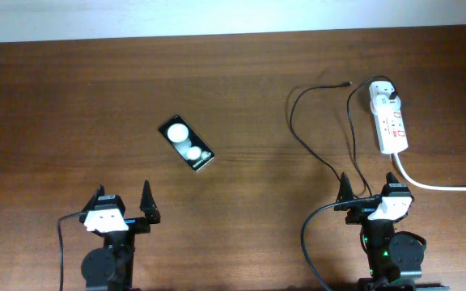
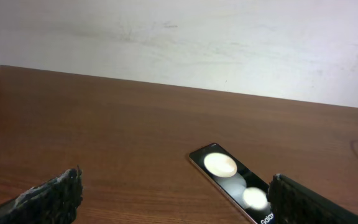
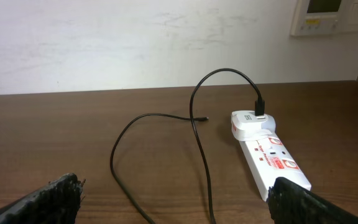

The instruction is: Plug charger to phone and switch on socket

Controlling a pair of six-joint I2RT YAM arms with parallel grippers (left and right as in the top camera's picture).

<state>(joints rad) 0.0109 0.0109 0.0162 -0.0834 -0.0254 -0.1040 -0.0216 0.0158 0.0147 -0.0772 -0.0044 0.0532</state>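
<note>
The black phone lies flat on the table left of centre, two white spots on its glossy face; it also shows in the left wrist view. The white socket strip lies at the far right, also in the right wrist view. The charger's white adapter is plugged into its far end. The black cable loops left, its connector tip lying loose on the table. My left gripper is open, near the front edge, short of the phone. My right gripper is open, in front of the socket.
The socket's thick white cord runs off to the right edge. A pale wall rises behind the table's far edge, with a white wall panel at the upper right in the right wrist view.
</note>
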